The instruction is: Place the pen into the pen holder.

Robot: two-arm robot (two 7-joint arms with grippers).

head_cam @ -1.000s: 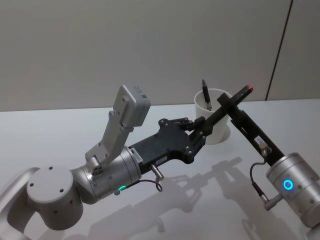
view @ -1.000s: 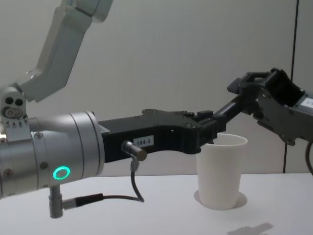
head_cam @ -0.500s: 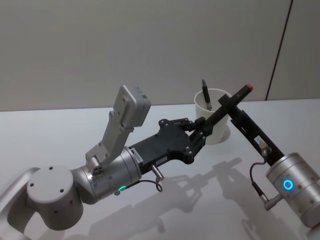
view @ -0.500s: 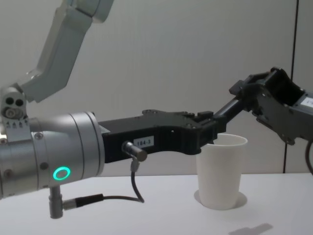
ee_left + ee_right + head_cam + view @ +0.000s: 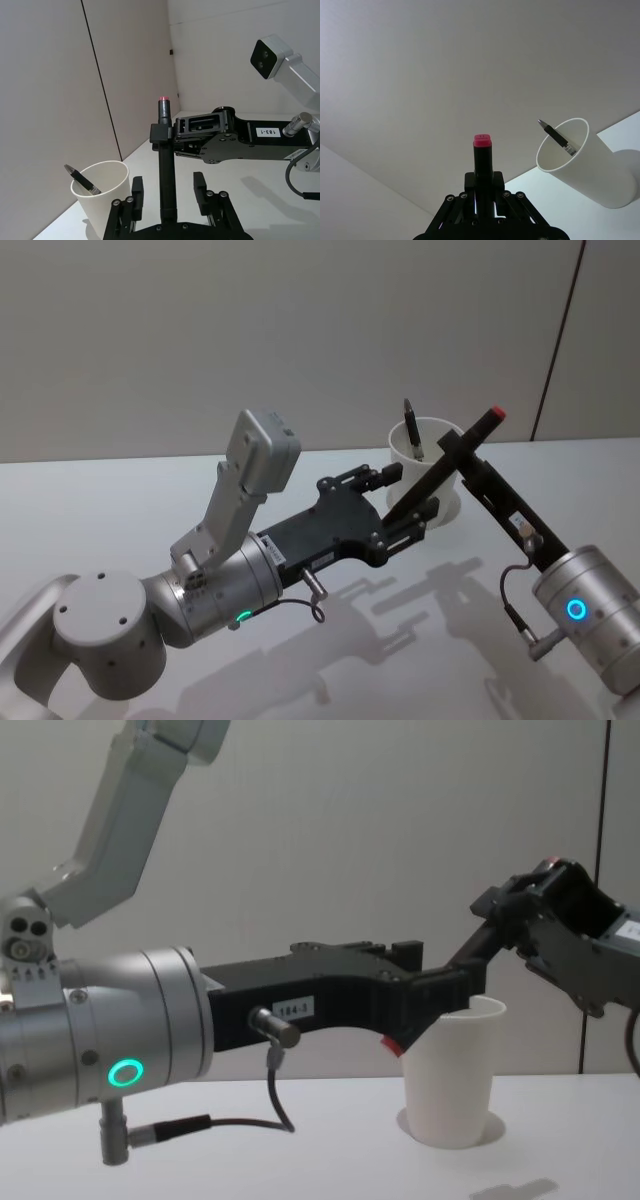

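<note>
1. On the white table (image 5: 120, 500), toward its far side, a white paper cup (image 5: 447, 505) is stood upright in front of a plain grey wall (image 5: 200, 330).
2. Inside the cup a second pen (image 5: 411, 430), dark and slim, is leaned against the rim, and its upper end is raised above the rim.
3. The pen (image 5: 440, 465), black with a red end, is grasped by the right end effector (image 5: 452, 443), which is clenched on the barrel a little below the red end.
4. The pen is held slanted in the air, outside the cup. In the head view it is seen crossing in front of the cup, with the red end raised higher than the rim and the other end pointed down toward the left arm.
5. The left end effector (image 5: 407, 493) is released. Its fingers (image 5: 137, 187) are spread on either side of the pen's lower part, and in the left wrist view a gap is seen between each finger and the barrel.
6. The left arm is extended forward from the left, above the table, and the right arm is extended up from the lower right, so that both end effectors are brought together just beside the cup.
7. From the chest view, the right end effector is seen above and to the right of the rim, while the left end effector is placed about level with the rim, at the cup's left side.
</note>
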